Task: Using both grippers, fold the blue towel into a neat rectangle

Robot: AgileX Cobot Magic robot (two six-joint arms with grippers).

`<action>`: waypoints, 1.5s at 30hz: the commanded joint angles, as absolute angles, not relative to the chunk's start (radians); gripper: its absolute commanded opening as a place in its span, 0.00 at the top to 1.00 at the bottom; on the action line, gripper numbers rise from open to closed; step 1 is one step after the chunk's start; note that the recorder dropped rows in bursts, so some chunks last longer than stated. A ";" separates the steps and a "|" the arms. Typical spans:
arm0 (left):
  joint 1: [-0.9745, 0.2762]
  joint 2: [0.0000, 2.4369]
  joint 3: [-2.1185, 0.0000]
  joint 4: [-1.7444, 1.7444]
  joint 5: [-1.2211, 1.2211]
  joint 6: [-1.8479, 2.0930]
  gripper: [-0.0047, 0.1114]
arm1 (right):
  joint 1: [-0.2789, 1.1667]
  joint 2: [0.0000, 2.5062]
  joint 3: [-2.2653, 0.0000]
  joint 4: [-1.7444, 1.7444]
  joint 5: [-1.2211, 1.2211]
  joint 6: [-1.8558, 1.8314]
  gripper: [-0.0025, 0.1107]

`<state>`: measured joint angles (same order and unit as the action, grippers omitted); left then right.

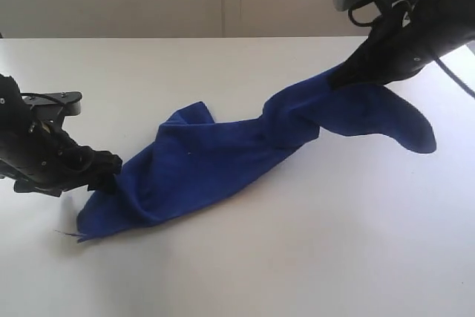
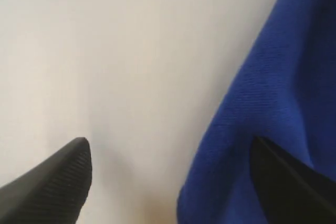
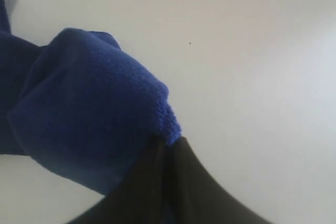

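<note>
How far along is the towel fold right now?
Done: the right gripper is shut on the blue towel near one end. In hand: the left gripper stands open at the opposite end, with the cloth's edge between its jaws, not yet closed. Left: every fold. The towel lies bunched and twisted across the table, nowhere near a flat rectangle.

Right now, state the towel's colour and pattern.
The towel is plain deep royal blue, no pattern; the exterior view shows it best.
</note>
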<state>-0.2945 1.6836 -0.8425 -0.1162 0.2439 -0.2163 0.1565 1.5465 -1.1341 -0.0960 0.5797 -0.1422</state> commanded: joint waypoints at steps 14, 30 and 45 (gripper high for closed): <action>-0.302 1.603 -0.892 -0.129 0.257 -0.204 0.25 | 0.148 1.596 -1.139 -0.111 0.748 -0.059 0.46; -0.325 1.720 -1.030 -0.185 0.265 -0.180 0.50 | 0.109 1.747 -1.139 -0.051 0.743 0.054 0.47; -0.409 1.856 -1.030 -0.172 0.191 -0.134 0.96 | 0.109 1.868 -1.139 0.053 0.658 -0.053 0.81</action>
<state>-0.4053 1.8382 -1.0266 -0.1700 0.1896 -0.1393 0.1114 1.8707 -1.1348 0.0510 0.6682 -0.0445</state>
